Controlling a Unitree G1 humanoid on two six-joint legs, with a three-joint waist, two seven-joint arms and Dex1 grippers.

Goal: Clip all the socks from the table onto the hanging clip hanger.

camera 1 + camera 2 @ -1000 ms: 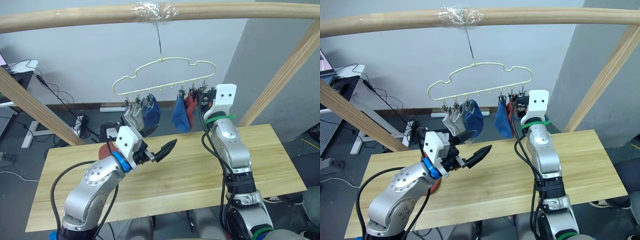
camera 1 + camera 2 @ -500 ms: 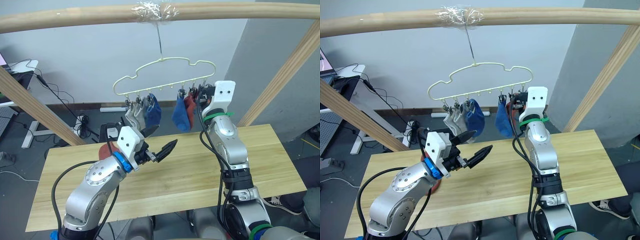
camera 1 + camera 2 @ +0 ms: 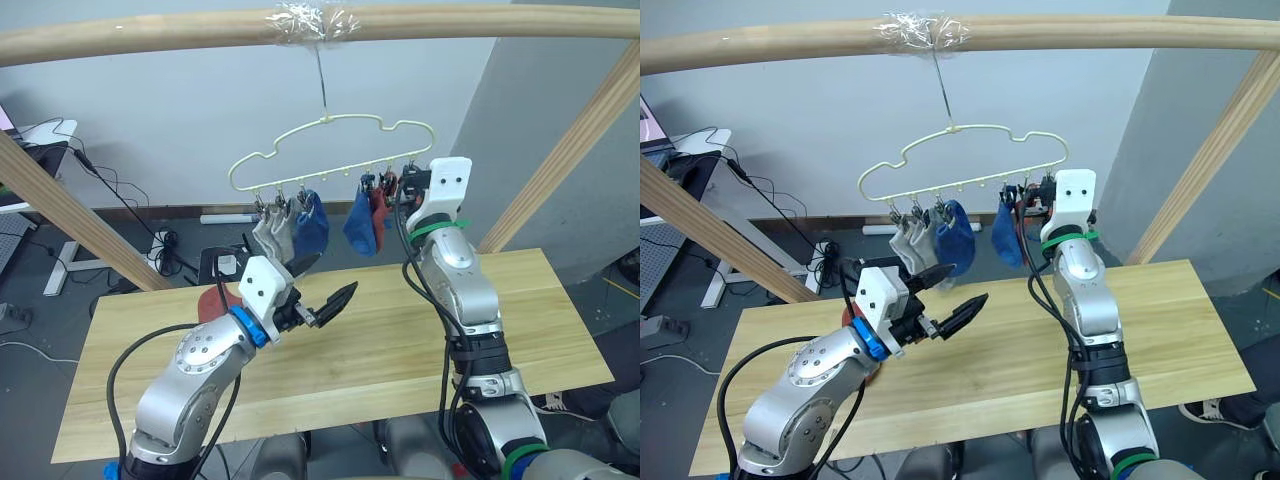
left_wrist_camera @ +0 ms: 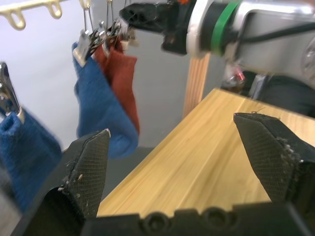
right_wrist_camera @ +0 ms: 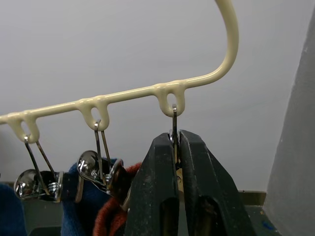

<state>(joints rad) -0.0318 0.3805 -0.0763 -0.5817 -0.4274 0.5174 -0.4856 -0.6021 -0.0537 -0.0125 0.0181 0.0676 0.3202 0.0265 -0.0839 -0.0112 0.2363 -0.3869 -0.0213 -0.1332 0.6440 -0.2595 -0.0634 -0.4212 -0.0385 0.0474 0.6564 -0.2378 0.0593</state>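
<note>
Socks (image 3: 300, 225) hang clipped — right gripper (image 5: 176, 169) pinches the hanger's (image 3: 330, 145) end clip (image 5: 174, 129).

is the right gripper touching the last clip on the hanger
Touching. In the right wrist view, the right gripper has its two fingers pressed against the end clip of the clip hanger, no gap showing.

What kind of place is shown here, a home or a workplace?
Probably a workplace such as a robotics lab: a pale wire clip hanger hangs from a taped round wooden beam over a light plank table, and loose cables lie on the floor.
</note>
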